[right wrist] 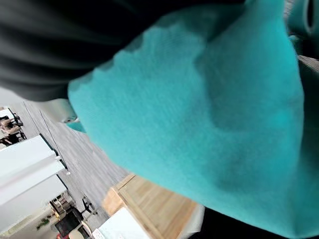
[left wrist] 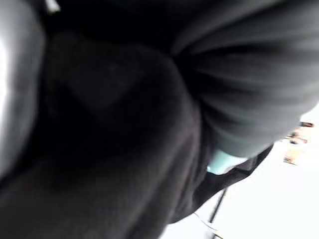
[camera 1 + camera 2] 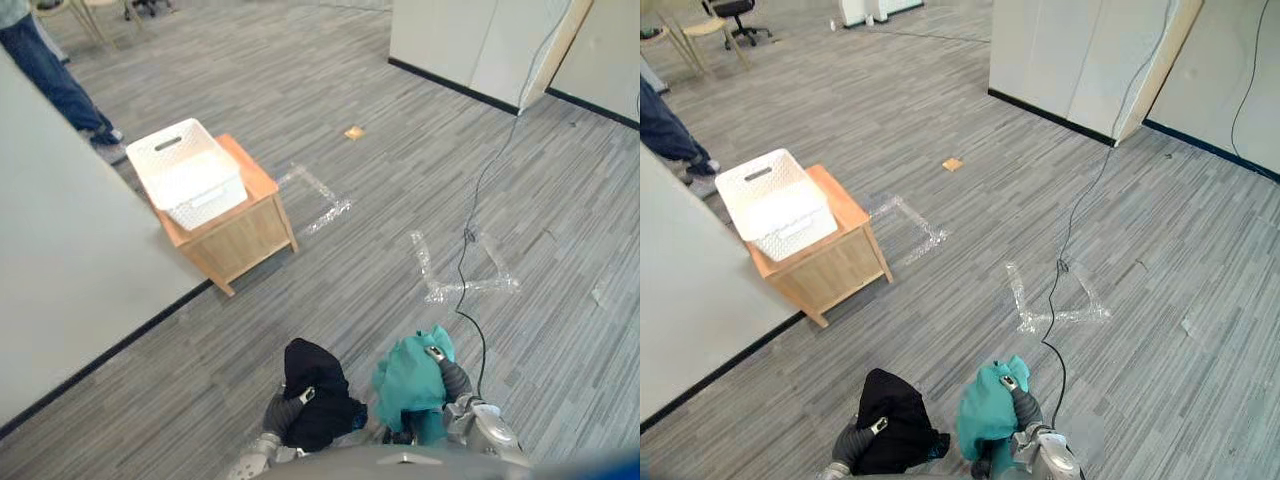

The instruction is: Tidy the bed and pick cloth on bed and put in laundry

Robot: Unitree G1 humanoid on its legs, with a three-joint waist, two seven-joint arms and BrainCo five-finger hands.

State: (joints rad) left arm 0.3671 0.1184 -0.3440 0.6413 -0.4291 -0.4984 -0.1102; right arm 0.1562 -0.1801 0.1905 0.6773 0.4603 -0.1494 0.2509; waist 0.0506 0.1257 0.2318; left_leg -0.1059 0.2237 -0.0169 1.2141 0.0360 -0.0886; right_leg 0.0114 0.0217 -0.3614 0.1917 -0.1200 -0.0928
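A black cloth [image 3: 315,385] hangs bunched over my left hand [image 3: 290,408], low in the eye views, with a silver fingertip pinching its folds. Beside it a teal cloth [image 3: 410,385] is bunched in my right hand [image 3: 452,378], a silver-tipped finger hooked over its top. Both cloths are held off the floor, close to my body. In the left wrist view the black cloth [image 2: 99,149] lies right against the camera. The teal cloth [image 1: 199,114] does the same in the right wrist view. A white laundry basket [image 3: 185,172] stands ahead to the left, well away from both hands.
The basket sits on a low wooden stand [image 3: 240,235] beside the white wall [image 3: 60,250] along the left. A person's legs [image 3: 50,75] stand behind the basket. Clear tape marks [image 3: 465,285] and a small brown scrap [image 3: 353,132] lie on the grey floor. White cabinets [image 3: 470,45] stand far right.
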